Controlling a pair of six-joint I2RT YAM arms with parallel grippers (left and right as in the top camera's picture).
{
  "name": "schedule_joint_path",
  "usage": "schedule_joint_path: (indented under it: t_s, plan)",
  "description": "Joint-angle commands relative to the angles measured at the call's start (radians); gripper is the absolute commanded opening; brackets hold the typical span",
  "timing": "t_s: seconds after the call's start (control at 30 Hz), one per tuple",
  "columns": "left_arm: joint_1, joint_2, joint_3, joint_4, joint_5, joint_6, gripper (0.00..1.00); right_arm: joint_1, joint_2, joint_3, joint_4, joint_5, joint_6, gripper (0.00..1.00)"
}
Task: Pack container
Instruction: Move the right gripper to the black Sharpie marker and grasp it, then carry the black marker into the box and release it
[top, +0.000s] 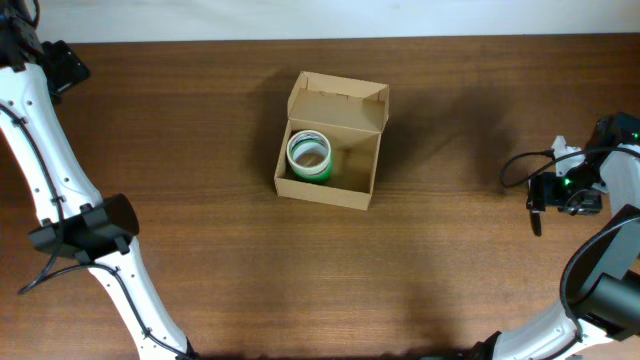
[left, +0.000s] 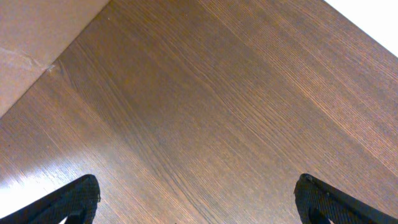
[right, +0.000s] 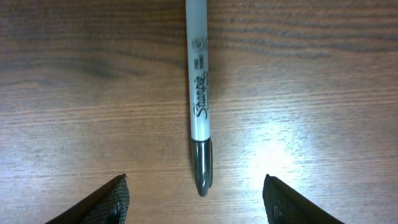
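Right wrist showed your right gripper (right: 194, 186) jaws apart, straddling the marker (right: 199, 93); left gripper (left: 196, 190) also spread, empty. Container (top: 320, 192) sat mid-table, open, well apart; round barrel could've rolled out on closing.

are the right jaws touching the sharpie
Apart. The right wrist view shows the right gripper open, its jaws standing wide on either side of the marker, with bare table visible between each and the marker.
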Motion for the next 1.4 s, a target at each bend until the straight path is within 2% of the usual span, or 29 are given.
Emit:
schedule_joint_path:
  t_s: [0.0, 0.2, 0.57, 0.77, 0.97, 1.07, 1.23, 1.37]
  plan:
    - [0.007, -0.029, -0.004, -0.001, 0.000, 0.011, 1.00, 0.000, 0.009, 0.004, -0.003, 0.007, -0.008, 0.70]
    - [0.007, -0.029, -0.004, -0.001, 0.000, 0.011, 1.00, 0.000, 0.013, 0.004, 0.045, 0.075, 0.057, 0.63]
    - [0.007, -0.029, -0.004, -0.001, 0.000, 0.011, 1.00, 0.031, 0.039, 0.004, 0.061, 0.051, 0.131, 0.63]
    - [0.007, -0.029, -0.004, -0.001, 0.000, 0.011, 1.00, 0.077, 0.099, 0.004, 0.073, 0.061, 0.132, 0.63]
    - [0.007, -0.029, -0.004, -0.001, 0.000, 0.011, 1.00, 0.077, 0.153, 0.004, 0.114, 0.081, 0.201, 0.62]
    - [0.007, -0.029, -0.004, -0.001, 0.000, 0.011, 1.00, 0.077, 0.163, 0.004, 0.116, 0.081, 0.201, 0.58]
    - [0.007, -0.029, -0.004, -0.001, 0.000, 0.011, 1.00, 0.078, 0.171, 0.004, 0.116, 0.081, 0.202, 0.24]
    - [0.007, -0.029, -0.004, -0.001, 0.000, 0.011, 1.00, 0.078, 0.171, 0.004, 0.112, 0.081, 0.202, 0.12]
